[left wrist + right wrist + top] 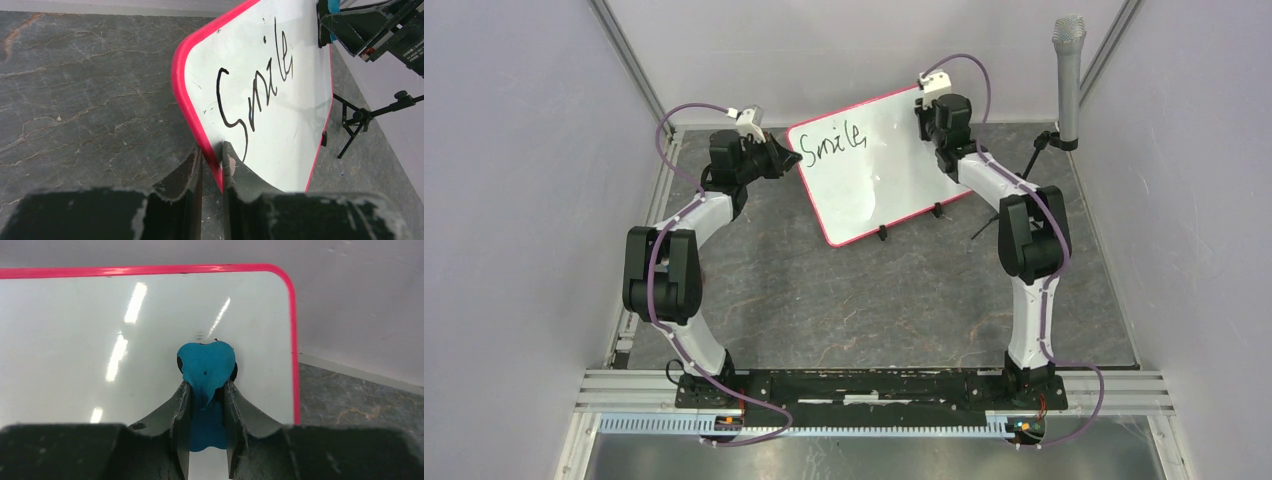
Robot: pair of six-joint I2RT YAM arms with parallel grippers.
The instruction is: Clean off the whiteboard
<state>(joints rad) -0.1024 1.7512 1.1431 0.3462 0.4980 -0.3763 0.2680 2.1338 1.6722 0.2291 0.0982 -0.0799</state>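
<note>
Two-arm view of the whiteboard, which stands on its small black feet at the far middle of the dark stone-patterned table, turned at an angle between the two arms. The handwriting, black and reading "Smile,", sits in the board's upper left area, near the left arm. The left gripper is nearly closed and pinches the pink-red frame on the board's left edge, one finger on the written face and one behind. The right gripper is clamped on a blue eraser, whose felt end projects past the fingertips and lies against the glossy white surface close to the board's upper right corner, well apart from the writing. A grey microphone on a black tripod stands upright just beyond the board's right side, beside the right wall.
</note>
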